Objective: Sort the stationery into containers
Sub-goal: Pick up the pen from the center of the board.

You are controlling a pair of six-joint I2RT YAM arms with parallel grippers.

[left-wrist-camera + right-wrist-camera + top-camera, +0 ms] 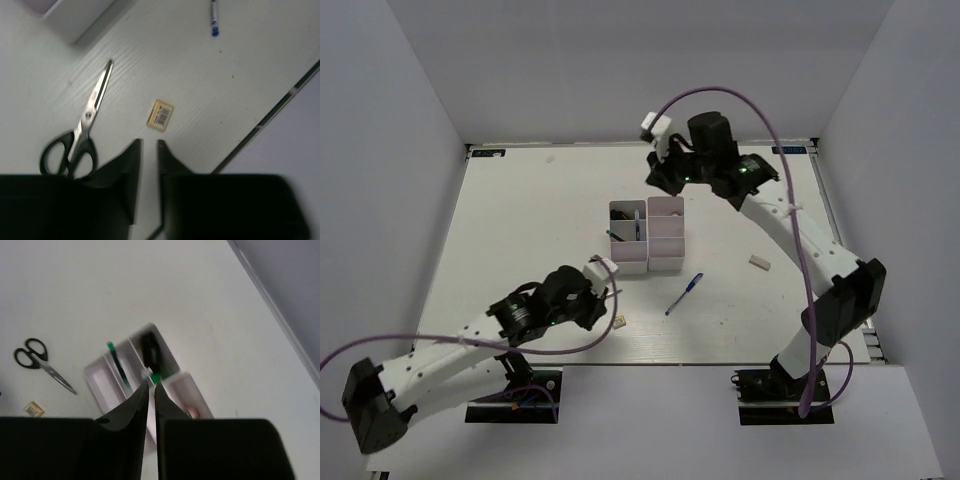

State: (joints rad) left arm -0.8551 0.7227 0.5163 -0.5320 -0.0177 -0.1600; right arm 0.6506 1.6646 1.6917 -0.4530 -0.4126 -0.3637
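Note:
The white containers [631, 264] stand mid-table, with dark pens in the left column. In the right wrist view a green-tipped pen [117, 365] and a dark item [150, 353] lie in the compartments [101, 382]. My right gripper [151, 385] hangs shut above them. A small white and green bit shows just past its tips, and I cannot tell whether it is held. My left gripper [149, 144] is slightly open and empty, just short of the beige block [160, 114]. The black-handled scissors [82, 132] lie to its left. A blue pen [685, 293] and a white eraser [759, 262] lie on the table.
The table's front edge [270, 117] runs close to the right of the left gripper. The left arm [470, 340] covers most of the scissors in the top view. White walls enclose the table on three sides.

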